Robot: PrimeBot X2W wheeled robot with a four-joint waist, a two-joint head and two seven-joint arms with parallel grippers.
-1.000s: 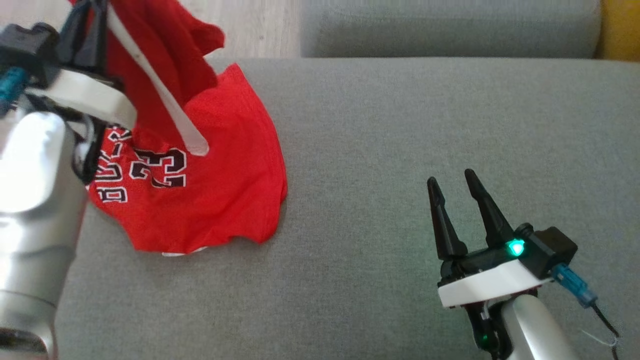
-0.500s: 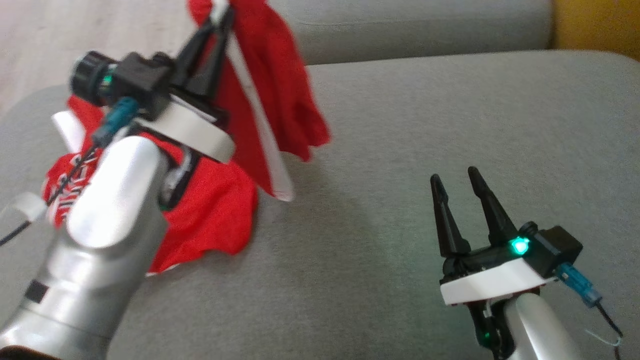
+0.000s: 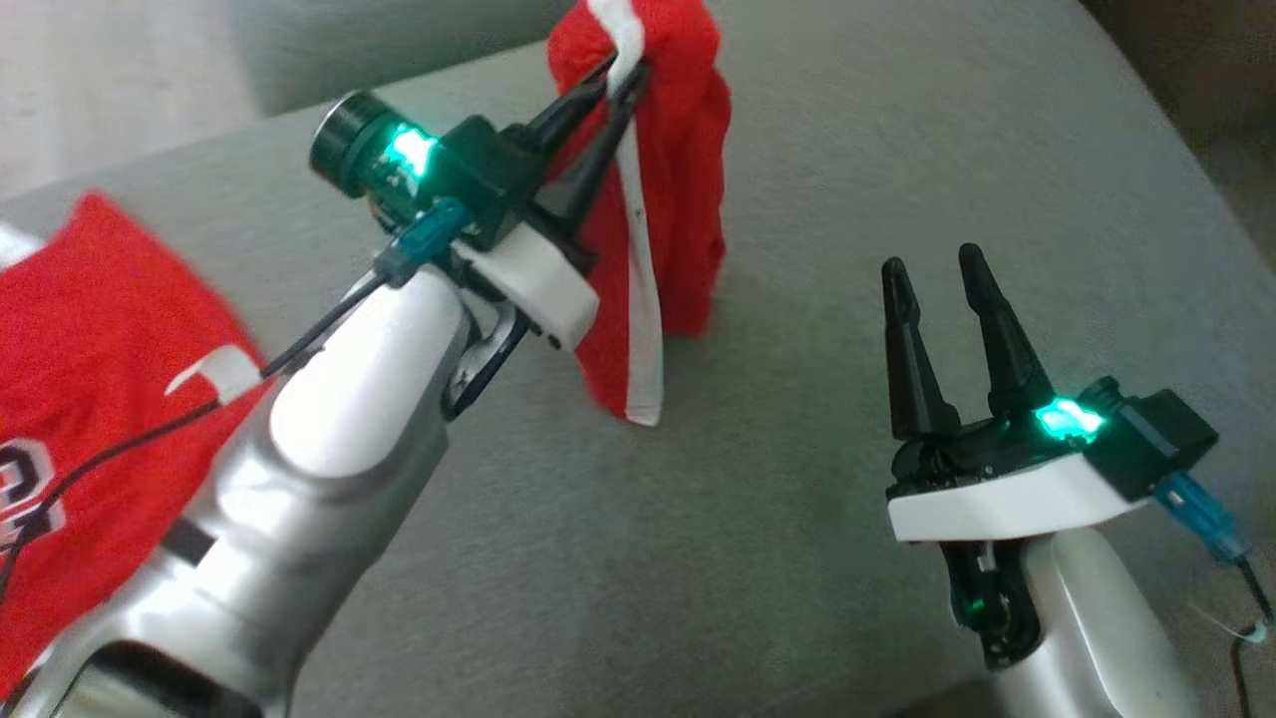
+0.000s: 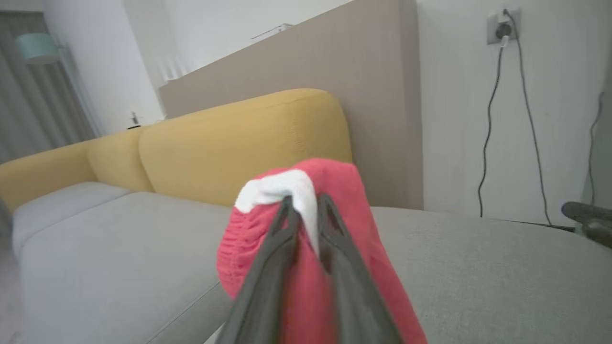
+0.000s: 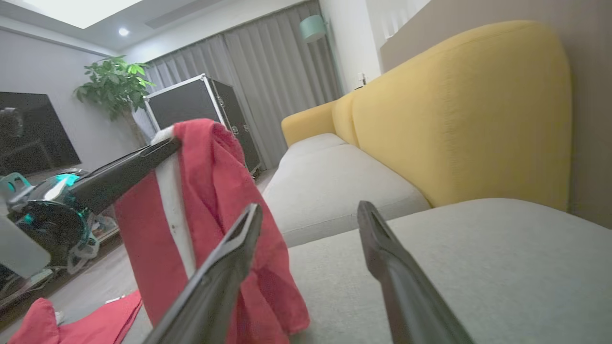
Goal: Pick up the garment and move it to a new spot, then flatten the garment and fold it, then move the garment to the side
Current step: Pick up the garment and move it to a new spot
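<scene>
Two garments, a red jersey and a pair of red shorts, are at the grey sofa. Nearest the robot, on its left, the jersey with dark-edged numerals is lying flat on the cushion. It is separate from the raised shorts, though the pale forearm is covering some of it. On the near right, the right claw is hovering over bare cushion with its two fingers spread apart and nothing between them. It is probably waiting to take a second hold for spreading. Farther out, the left claw is pinching shut on the white trim at the top of the cloth. The stitched edge likely gives a firmer hold than loose mesh, and holding it high is letting the cloth hang free for carrying to a new spot. This hanging garment is running long-axis upright, with the trim stripe pointing straight down from the pinch. Its lower end is reaching the cushion and seems to be brushing it. Beyond, the yellow backrest is rising behind the seat.
</scene>
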